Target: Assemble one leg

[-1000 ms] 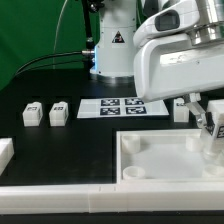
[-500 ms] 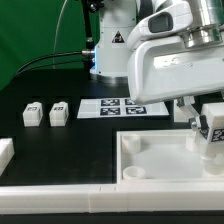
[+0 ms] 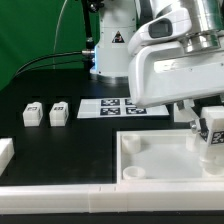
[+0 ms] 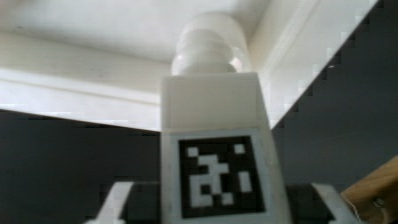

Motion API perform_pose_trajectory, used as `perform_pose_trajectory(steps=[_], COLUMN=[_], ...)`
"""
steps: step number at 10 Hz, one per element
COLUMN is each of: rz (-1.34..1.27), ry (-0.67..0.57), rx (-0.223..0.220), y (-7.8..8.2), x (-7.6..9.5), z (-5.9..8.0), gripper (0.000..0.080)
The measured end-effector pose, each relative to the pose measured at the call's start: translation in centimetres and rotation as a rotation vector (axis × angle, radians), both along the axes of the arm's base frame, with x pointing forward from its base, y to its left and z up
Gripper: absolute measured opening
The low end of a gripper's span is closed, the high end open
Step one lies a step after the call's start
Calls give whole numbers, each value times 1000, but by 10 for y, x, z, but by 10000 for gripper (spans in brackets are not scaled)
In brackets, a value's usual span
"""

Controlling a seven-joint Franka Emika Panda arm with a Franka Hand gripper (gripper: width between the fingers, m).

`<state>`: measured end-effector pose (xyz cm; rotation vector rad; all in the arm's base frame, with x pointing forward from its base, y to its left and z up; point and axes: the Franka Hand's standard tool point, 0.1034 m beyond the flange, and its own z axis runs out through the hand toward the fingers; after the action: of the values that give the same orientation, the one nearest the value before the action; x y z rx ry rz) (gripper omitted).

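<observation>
Leg (image 3: 213, 131) sits clamped tight in the gripper (image 4: 217, 203), shifted slightly leftward since a second ago, over the tray (image 3: 150, 137) corner. Seating it looks next

place: robotics lab | green backdrop (image 3: 30, 30) | black table (image 3: 70, 140) | tagged marker board (image 3: 122, 106)

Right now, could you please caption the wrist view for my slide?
Tool gripping a tagged white leg, rounded tip toward a corner of the tray.
</observation>
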<state>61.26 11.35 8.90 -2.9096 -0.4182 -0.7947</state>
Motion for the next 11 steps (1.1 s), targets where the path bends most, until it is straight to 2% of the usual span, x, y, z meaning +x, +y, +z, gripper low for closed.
perform_pose_trajectory(steps=[6, 8, 11], rz=[-3, -4, -11], ry=[-40, -36, -68], rx=[7, 8, 11], y=[3, 2, 1], x=[8, 5, 8], z=[-3, -14, -14], gripper=[294, 294, 294])
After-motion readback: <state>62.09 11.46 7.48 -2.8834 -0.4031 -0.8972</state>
